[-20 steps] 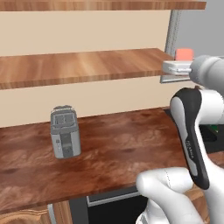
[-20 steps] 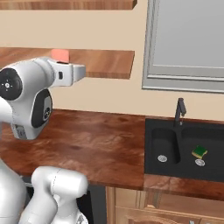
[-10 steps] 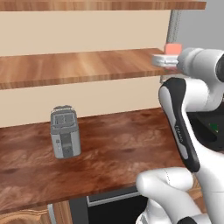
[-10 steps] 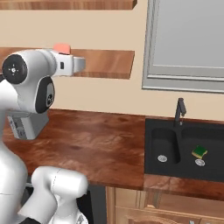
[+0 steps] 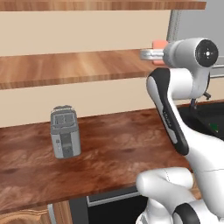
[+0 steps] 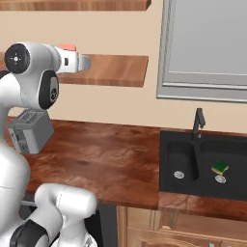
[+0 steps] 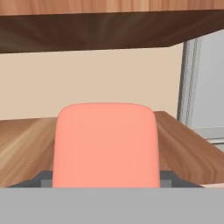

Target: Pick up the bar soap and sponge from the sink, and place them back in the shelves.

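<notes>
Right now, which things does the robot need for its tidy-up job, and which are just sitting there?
For the job:
- bar soap, held in the gripper above the shelf
- sponge, lying in the sink
- shelves

Just sitting there:
- toaster on the counter
- faucet

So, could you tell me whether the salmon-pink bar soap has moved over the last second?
Yes. Held in the fingers, the salmon-pink bar soap has travelled leftward in the left base view, from beyond the brown wooden shelf's right end to over it.
</notes>
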